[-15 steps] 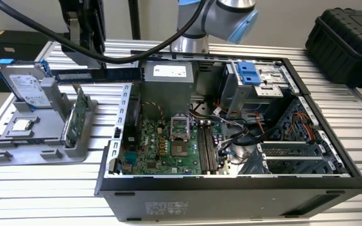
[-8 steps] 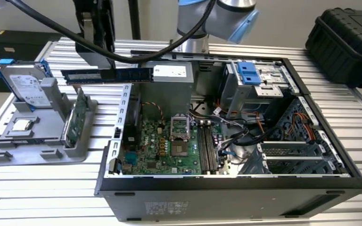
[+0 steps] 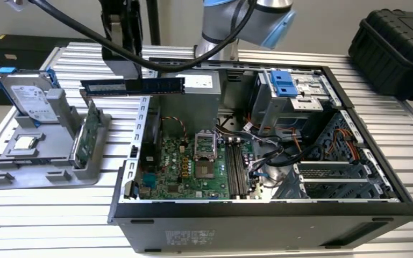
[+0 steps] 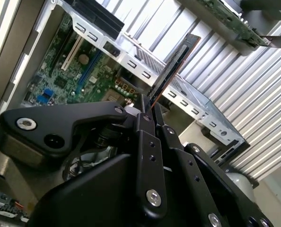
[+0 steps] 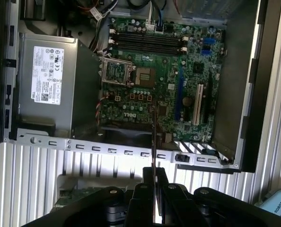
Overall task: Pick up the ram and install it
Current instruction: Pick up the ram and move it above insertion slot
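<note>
I had the ram [image 3: 156, 85] clenched in my hand [image 3: 124, 79], lifted clear of everything and lying level in the air. In the exterior view it hung over the open computer case's [image 3: 264, 217] wall on that view's left. In the first wrist view the stick [image 5: 153, 135] showed edge-on, crossing the case's perforated rim rail [image 5: 83, 145] and reaching over the near border of the motherboard [image 5: 145, 90]. The long memory slots [image 5: 147, 42] lay well apart from it, at the board's far side. The grey power supply [image 5: 46, 75] bounded the open well on one side and a plain case wall [image 5: 235, 94] on the other. Beyond the rim, the ribbed metal surface [image 3: 49, 215] carried a grey holder [image 3: 41, 166] with a silver drive [image 3: 27, 97] and a green card [image 3: 88, 134] standing in it. A black hard case [image 3: 397, 43] sat at the exterior view's right.
</note>
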